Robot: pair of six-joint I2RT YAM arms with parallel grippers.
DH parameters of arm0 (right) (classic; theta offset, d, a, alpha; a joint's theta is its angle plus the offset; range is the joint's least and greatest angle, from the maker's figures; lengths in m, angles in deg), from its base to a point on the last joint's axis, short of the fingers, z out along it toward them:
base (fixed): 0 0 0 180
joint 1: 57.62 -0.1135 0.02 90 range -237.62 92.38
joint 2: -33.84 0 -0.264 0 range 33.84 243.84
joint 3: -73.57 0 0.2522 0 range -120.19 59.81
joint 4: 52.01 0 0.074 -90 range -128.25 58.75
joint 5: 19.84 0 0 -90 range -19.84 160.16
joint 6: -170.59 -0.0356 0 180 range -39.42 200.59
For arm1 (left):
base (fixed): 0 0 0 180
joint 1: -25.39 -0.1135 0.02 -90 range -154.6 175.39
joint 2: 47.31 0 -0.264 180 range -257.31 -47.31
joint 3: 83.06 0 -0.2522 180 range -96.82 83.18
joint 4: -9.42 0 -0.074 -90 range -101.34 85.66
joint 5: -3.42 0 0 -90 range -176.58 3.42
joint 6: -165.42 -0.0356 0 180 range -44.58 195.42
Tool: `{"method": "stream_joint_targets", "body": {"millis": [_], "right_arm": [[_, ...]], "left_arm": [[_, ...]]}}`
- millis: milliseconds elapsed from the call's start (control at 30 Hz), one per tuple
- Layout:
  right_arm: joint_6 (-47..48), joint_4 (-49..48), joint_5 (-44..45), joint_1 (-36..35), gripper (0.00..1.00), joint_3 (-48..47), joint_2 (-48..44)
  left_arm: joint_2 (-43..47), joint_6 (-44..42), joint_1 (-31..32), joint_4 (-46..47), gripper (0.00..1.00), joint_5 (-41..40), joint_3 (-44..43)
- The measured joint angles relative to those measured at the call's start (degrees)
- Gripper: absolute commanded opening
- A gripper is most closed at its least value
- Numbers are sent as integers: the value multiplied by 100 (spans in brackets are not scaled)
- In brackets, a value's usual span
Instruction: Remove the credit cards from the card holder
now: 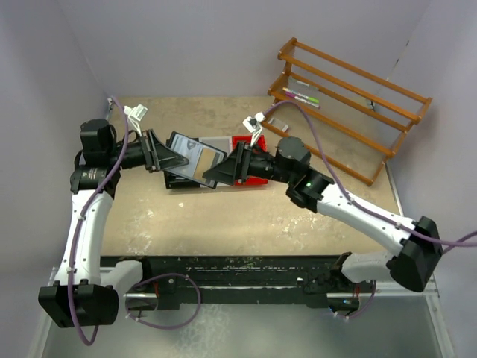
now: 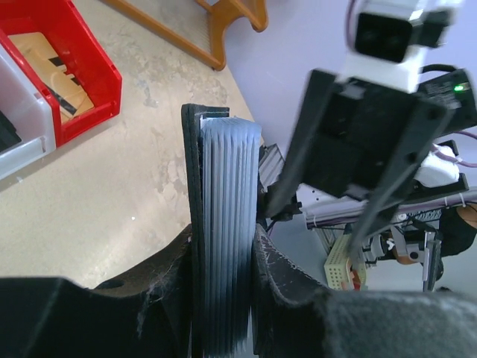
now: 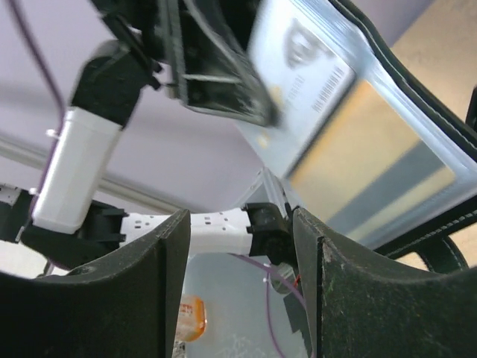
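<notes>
The black card holder (image 1: 192, 156) hangs open in the air above the table, in front of the trays. My left gripper (image 1: 164, 154) is shut on its left end. In the left wrist view the fingers (image 2: 292, 277) clamp the black cover (image 2: 191, 186) and the ribbed grey-blue stack of clear plastic sleeves. My right gripper (image 1: 214, 173) is open and empty at the holder's right edge. In the right wrist view its open gripper (image 3: 238, 276) sits just below the holder (image 3: 417, 216). One printed card (image 3: 305, 52) shows there in a clear sleeve.
Joined black, white and red trays (image 1: 252, 143) lie on the table behind the holder, the red one (image 2: 82, 71) holding paper scraps. A wooden rack (image 1: 350, 97) with pens (image 1: 301, 97) stands at the back right. The table's right edge runs near the rack.
</notes>
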Motion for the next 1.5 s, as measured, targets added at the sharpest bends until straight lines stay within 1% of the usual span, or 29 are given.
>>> {"method": "stream_joint_targets", "body": {"millis": [200, 367, 667, 800, 867, 933, 1033, 1200, 1267, 1400, 1500], "right_arm": [[-466, -531, -28, -66, 54, 236, 562], [-667, -1080, -37, -66, 52, 236, 688], [-940, -1491, -203, -79, 50, 236, 946], [-1119, -1825, -293, -79, 45, 232, 1054], [-1235, -2002, -354, -79, 41, 229, 1130], [-1353, -2144, -387, -79, 37, 229, 1204], [-1504, -2312, -481, -72, 28, 229, 1303], [-1637, -2358, -542, -61, 6, 221, 1384], [-1668, -2363, -597, -52, 0, 210, 1425], [-1694, -2358, -682, -35, 0, 205, 1449], [-1694, -2387, -756, -31, 0, 205, 1451]], "left_arm": [[122, 413, 0, 474, 1, 57, 72], [197, 608, 0, 658, 1, 212, 210], [273, 935, -2, 992, 1, 308, 380], [363, 1143, -7, 1241, 2, 321, 424], [424, 1222, -9, 1351, 3, 332, 476], [476, 1279, -37, 1447, 4, 334, 520], [533, 1340, -50, 1515, 8, 332, 568], [667, 1373, -79, 1613, 12, 330, 651], [713, 1366, -83, 1615, 16, 330, 673], [732, 1388, -90, 1648, 28, 345, 750], [750, 1550, -94, 1836, 35, 422, 809]]}}
